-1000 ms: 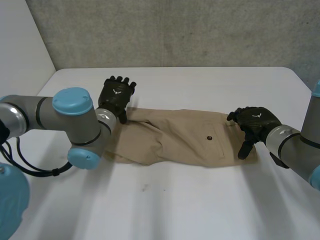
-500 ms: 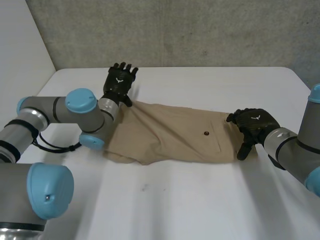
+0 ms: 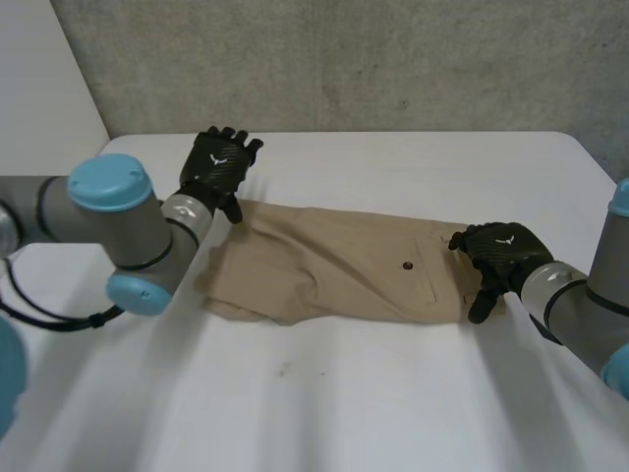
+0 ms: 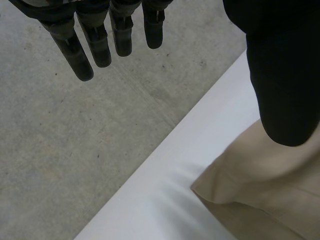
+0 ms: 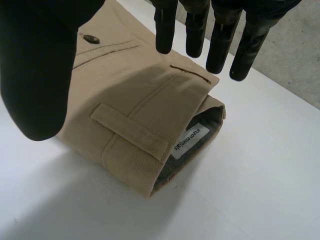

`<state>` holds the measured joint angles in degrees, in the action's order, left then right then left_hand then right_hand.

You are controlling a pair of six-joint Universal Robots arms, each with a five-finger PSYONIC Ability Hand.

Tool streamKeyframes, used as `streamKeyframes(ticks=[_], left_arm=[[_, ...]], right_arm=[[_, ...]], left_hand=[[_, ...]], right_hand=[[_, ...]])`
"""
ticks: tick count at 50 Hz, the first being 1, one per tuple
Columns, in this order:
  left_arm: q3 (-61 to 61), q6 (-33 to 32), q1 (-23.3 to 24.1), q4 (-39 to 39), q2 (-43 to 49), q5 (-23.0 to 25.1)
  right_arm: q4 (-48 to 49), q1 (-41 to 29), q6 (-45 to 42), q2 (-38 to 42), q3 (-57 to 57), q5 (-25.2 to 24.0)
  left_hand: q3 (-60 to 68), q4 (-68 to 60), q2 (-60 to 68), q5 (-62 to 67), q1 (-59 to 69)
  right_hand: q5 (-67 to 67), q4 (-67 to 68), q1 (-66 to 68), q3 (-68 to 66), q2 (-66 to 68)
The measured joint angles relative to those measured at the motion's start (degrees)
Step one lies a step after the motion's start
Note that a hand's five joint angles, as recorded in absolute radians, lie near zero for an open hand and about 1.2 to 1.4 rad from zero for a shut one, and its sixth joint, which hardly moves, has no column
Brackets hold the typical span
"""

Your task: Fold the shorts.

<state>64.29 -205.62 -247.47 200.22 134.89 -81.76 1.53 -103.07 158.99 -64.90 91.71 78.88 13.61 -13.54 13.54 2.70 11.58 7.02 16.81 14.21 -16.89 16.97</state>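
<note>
Drifting outward since a moment ago, the left robot hand (image 3: 218, 169) hangs wide and empty with the leg hem (image 4: 220, 185) of the shorts (image 3: 334, 265) under its thumb, the right robot hand (image 3: 501, 251) spread wide over the waistband (image 5: 135, 132) on the tabletop (image 3: 393, 393), so either could pinch only one layer and skew the fold.

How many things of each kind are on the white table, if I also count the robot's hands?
Tan shorts: 1
Black robot hands: 2, the left hand at one end of the shorts and the right hand at the waistband end, both open
Total: 3
</note>
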Motion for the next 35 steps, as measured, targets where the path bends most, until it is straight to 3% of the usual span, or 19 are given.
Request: streamKeyframes(ticks=[7,20,21,25,35], left_arm=[[13.93,0.22,0.21,-0.09,-10.39,-0.97],[25.96,0.39,0.38,-0.19,-19.20,-1.88],[26.32,0.39,0.38,-0.19,-19.50,-1.88],[27.69,0.45,0.40,-0.19,-20.97,-1.90],[29.97,2.84,0.26,-0.81,-25.74,-1.92]], right_arm=[[5.66,1.24,-1.96,0.39,3.07,-0.10],[10.08,2.50,-6.79,5.19,2.94,0.09],[10.29,2.59,-6.83,5.38,2.87,0.12],[11.49,4.17,-6.55,4.86,2.78,0.35],[11.71,10.29,-6.10,-1.49,3.69,0.90]], left_hand=[[-0.05,0.34,-0.22,0.00,-0.14],[-0.18,0.35,-0.30,0.00,-0.14],[-0.18,0.35,-0.30,0.00,-0.14],[-0.17,0.35,-0.30,0.00,-0.14],[-0.18,0.35,-0.30,0.00,-0.14]], right_hand=[[4.67,5.61,5.09,-5.48,5.13],[13.30,15.11,13.28,-14.96,15.23],[32.92,36.28,28.65,-36.09,36.41],[46.09,50.82,37.77,-50.32,50.35],[48.23,51.22,38.17,-50.54,50.38]])
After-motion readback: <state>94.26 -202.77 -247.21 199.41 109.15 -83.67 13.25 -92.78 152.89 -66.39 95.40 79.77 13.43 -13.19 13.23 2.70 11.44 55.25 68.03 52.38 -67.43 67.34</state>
